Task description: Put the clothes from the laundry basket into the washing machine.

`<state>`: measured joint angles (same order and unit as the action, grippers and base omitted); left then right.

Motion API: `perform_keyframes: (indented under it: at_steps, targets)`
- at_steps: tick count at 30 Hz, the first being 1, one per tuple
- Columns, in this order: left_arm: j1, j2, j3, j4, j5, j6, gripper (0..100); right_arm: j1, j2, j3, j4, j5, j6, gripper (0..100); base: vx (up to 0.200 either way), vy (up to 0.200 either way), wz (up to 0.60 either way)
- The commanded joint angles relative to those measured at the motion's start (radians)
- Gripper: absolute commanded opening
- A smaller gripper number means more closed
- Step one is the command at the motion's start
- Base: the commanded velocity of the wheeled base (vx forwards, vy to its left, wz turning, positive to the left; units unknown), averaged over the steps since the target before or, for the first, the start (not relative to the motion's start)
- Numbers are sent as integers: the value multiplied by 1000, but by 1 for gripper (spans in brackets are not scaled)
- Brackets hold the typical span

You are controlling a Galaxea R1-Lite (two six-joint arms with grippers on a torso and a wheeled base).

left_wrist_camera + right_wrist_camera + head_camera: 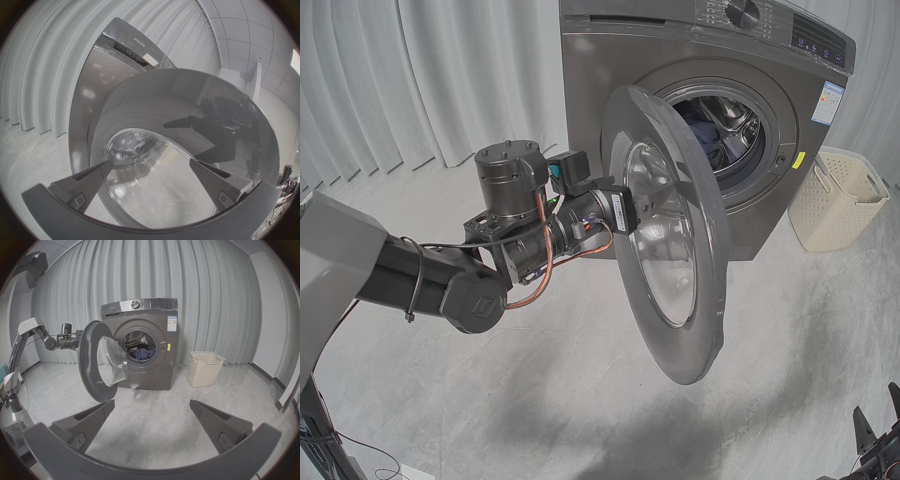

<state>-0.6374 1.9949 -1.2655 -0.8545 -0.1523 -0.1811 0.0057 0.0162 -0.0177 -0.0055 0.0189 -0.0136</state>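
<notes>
Progress: we judge loading done; dark blue clothes sit in grey metal washing machine.
Remaining: shutting round glass door.
Claws: left claw, right claw, both apart.

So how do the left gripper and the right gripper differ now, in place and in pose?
The left gripper is raised, close to the outer face of the open door; the right gripper hangs low over the floor, far from the washing machine. The left gripper faces the door's glass, the right gripper the machine's front. Both are open and hold nothing.
</notes>
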Motion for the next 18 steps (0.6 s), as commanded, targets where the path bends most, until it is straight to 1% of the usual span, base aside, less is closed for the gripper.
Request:
perform_keyframes:
  at_steps: [1,7,15,18]
  targets:
    - [-13,16,-46,5,-1,0,100,0,-12,16,-1,-1,0,100,0,0,0]
    - [-18,50,-112,15,0,-1,100,0,-13,18,-1,-1,0,100,0,0,0]
    - [-19,42,-121,25,0,-1,100,0,-12,18,-1,-1,0,100,0,0,0]
    - [-19,48,-147,26,0,-3,100,0,-12,18,-1,-1,0,100,0,0,0]
